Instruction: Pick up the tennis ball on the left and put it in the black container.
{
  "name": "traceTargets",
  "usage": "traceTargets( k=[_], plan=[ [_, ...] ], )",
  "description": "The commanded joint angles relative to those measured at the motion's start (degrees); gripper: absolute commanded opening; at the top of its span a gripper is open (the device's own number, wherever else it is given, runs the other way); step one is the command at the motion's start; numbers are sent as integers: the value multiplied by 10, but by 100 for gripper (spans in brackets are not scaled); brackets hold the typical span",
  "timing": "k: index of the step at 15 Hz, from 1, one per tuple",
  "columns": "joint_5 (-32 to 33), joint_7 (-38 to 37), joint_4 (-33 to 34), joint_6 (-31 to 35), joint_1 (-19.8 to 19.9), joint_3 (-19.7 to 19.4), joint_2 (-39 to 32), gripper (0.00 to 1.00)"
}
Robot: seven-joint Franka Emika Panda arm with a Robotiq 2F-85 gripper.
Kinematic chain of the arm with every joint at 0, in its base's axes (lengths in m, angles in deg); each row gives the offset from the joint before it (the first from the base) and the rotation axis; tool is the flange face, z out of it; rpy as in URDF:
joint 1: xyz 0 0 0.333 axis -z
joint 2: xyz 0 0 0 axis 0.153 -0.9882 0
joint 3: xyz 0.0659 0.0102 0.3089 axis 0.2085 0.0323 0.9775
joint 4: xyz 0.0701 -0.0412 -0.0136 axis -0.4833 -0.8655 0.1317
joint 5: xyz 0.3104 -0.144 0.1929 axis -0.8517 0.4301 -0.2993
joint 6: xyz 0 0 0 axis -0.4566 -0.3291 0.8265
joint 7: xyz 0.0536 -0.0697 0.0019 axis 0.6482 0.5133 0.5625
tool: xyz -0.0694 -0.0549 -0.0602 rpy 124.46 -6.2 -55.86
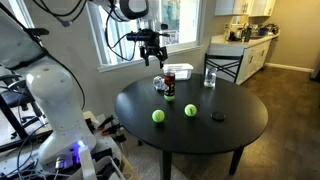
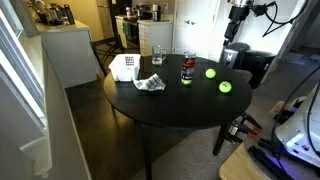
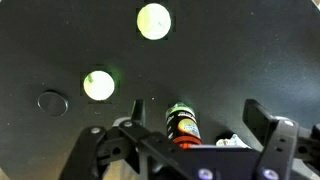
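- Though coloured red with a green bottom, carries no readable word: small can (image 3: pixel 181 123) on the black tabletop (image 1: pixel 240 125), label too blurred in every view.
- Lies free on the tabletop, at the left in the wrist view and just beside a flat black disc (image 3: pixel 52 101): tennis ball (image 3: pixel 99 85).
- Lies apart from it, higher in the wrist view: second ball (image 3: pixel 154 21), same look.
- Stands toward the far edge in an exterior view, behind the can and near a clear glass (image 1: pixel 210 78): black container (image 1: pixel 180 71), pale rim, some red, inside not visible.
- Hangs in the air above the tabletop, fingers spread wide, holding nothing: hand (image 1: pixel 150 50).
- Cut off at the lower border of the wrist view: both fingers (image 3: pixel 265 128); also something white beside the can, not possible to say what.
- Hard to make out in an exterior view: white box-like thing (image 2: pixel 124 67) and crumpled pale item (image 2: pixel 150 84).
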Motion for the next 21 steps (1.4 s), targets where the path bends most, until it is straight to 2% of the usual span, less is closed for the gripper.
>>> traceTargets(
  k=[1, 15, 21],
  plan=[
    [-3, 2, 1, -1, 5, 5, 0, 100],
    [-3, -8, 6, 3, 5, 9, 7, 100],
    [-6, -35, -38, 91, 6, 16, -1, 100]
  ],
)
